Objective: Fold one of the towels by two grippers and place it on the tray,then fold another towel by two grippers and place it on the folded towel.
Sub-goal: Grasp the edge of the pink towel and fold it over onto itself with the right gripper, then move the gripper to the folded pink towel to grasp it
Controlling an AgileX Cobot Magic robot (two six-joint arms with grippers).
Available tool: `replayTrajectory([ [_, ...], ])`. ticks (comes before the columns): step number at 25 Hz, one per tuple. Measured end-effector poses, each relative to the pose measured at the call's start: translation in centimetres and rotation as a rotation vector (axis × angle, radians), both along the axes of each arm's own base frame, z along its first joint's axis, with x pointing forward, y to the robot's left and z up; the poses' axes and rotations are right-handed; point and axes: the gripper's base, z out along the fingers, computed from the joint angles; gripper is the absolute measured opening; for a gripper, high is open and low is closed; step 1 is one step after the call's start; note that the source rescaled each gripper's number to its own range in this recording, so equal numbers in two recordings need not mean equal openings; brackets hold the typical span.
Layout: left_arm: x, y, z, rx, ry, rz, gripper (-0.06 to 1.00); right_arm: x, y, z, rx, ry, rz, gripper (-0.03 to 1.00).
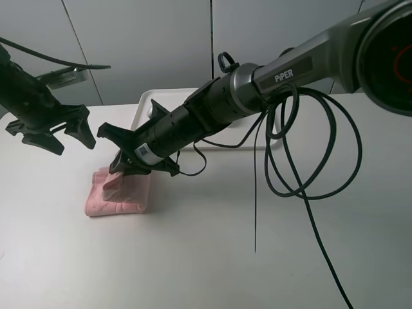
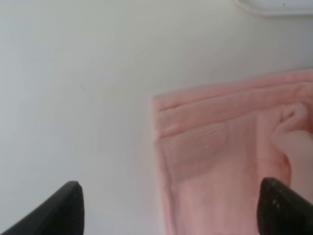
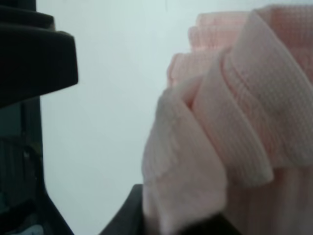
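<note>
The pale pink towel [image 1: 122, 196] lies folded on the white table at the left. My right gripper [image 1: 120, 168] reaches across the middle and is shut on its upper edge, which rises in a peak to the fingers. Close up, the right wrist view shows bunched pink folds [image 3: 244, 98] pinched between two black fingers [image 3: 120, 218]. My left gripper [image 1: 71, 140] hangs open up and to the left of the towel, holding nothing. In the left wrist view its fingertips [image 2: 68, 205] straddle the towel's corner [image 2: 220, 147]. The tray [image 1: 151, 98] sits behind the right arm. The cream-white towel is hidden.
Black cables [image 1: 309, 161] loop from the right arm down onto the table at the centre right. The tray's rim [image 2: 279, 6] shows at the edge of the left wrist view. A grey wall closes off the back.
</note>
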Motion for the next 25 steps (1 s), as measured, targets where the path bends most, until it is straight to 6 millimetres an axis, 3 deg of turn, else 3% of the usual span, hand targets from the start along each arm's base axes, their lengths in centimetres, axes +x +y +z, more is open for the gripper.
replayTrajectory([
  [4,0.0,-0.1,0.0,-0.01,-0.001,-0.009,0.93,-0.9,1.4,0.6,0.079,-0.003,-0.009,0.44],
  [7,0.0,-0.2,0.1,-0.021,-0.007,-0.021,0.93,-1.2,1.8,0.9,0.119,-0.017,0.004,0.54],
  [13,0.0,-0.3,0.1,-0.03,-0.013,-0.036,0.93,-0.8,1.4,1.1,0.141,-0.054,0.055,0.63],
  [19,0.0,-0.4,0.1,-0.037,-0.017,-0.043,0.93,2.6,-2.5,0.4,0.059,-0.048,0.029,0.67],
  [25,-0.1,-0.4,0.1,-0.044,-0.001,-0.046,0.93,2.9,-3.6,-0.5,-0.075,-0.061,0.032,0.67],
])
